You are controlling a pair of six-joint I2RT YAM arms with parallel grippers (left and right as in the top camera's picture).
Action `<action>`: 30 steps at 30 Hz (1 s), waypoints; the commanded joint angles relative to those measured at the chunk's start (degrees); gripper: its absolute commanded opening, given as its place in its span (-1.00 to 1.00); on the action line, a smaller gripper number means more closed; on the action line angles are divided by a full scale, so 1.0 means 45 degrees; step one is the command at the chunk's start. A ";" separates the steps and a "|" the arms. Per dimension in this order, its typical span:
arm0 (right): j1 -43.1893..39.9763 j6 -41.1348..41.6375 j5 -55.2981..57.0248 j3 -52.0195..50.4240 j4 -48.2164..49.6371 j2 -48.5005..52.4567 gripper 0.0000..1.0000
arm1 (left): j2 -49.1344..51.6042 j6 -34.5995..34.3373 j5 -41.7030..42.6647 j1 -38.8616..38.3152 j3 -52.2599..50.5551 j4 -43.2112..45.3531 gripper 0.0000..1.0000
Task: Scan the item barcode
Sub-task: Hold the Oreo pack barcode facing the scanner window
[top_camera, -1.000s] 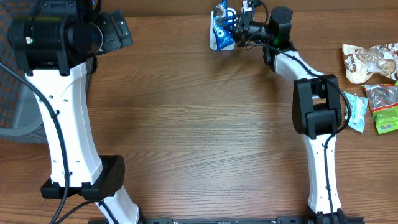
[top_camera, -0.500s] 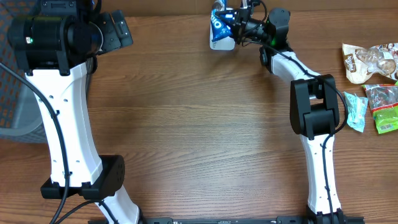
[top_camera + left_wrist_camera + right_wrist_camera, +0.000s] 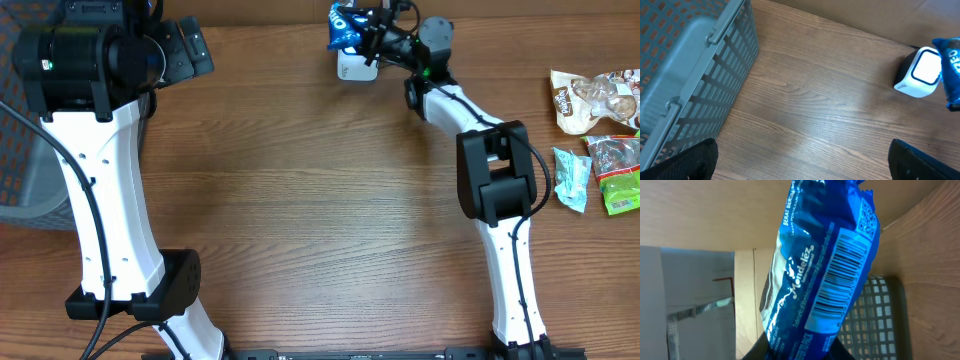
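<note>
Blue plastic snack packet (image 3: 342,20) with white lettering held off table at far edge, just beside small white box scanner with black side (image 3: 356,66). Barcode (image 3: 841,274) visible in right wrist view. Right gripper (image 3: 377,37) clenched on packet's lower end. Left gripper (image 3: 186,52) spread wide, empty, fingers (image 3: 696,159) over wooden table (image 3: 300,200) near grey slatted plastic basket (image 3: 690,75). Assorted snack bags (image 3: 597,100) at right table edge.
</note>
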 commanded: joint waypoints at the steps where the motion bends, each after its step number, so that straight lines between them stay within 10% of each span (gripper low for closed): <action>1: 0.0311 0.0466 0.0845 0.0194 -0.0223 -0.0350 -0.93 | -0.0053 0.0097 -0.0170 0.0019 0.0005 -0.0015 0.99; 30: 0.0316 0.2137 0.1647 0.0194 -0.0209 -0.0350 -0.93 | -0.0053 0.0102 -0.0170 0.0019 0.0005 -0.0015 1.00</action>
